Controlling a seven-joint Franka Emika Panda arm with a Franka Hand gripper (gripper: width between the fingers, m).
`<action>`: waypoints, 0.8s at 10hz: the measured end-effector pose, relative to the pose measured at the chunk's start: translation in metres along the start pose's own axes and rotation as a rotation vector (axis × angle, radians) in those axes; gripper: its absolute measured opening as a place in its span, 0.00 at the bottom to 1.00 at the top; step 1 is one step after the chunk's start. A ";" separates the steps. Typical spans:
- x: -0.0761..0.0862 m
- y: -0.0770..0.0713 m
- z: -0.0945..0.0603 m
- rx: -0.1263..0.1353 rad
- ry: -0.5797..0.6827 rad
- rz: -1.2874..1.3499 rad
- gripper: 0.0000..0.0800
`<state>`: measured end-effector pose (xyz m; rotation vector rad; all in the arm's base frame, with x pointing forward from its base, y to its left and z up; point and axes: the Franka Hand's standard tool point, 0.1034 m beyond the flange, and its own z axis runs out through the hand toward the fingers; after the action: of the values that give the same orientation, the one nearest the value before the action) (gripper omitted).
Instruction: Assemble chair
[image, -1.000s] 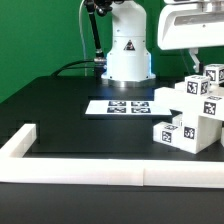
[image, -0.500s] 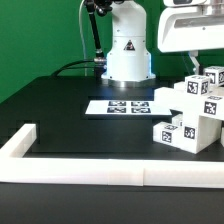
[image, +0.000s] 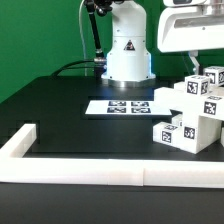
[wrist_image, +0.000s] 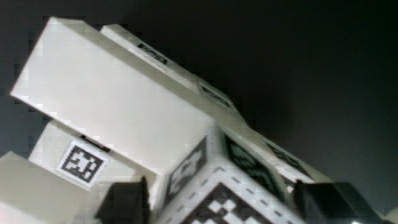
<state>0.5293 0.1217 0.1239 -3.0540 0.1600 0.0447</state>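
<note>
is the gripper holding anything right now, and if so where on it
Yes, apparently: the gripper is closed on the chair, its fingers either side of a tagged block at the top of the assembly.

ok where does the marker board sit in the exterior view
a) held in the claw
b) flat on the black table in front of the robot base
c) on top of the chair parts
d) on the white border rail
b, the marker board lies flat on the black table just before the robot base, apart from the chair parts.

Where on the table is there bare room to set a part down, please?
The black table is bare between the marker board and the white border rail, toward the exterior view's left. The exterior view's right is crowded: the chair assembly stands there under the gripper.
</note>
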 end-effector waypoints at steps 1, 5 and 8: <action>0.000 0.000 0.000 0.000 0.000 0.000 0.49; 0.000 0.000 0.000 0.000 0.000 0.019 0.49; 0.000 -0.001 0.000 0.002 -0.001 0.131 0.49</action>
<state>0.5291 0.1225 0.1239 -3.0364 0.3591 0.0539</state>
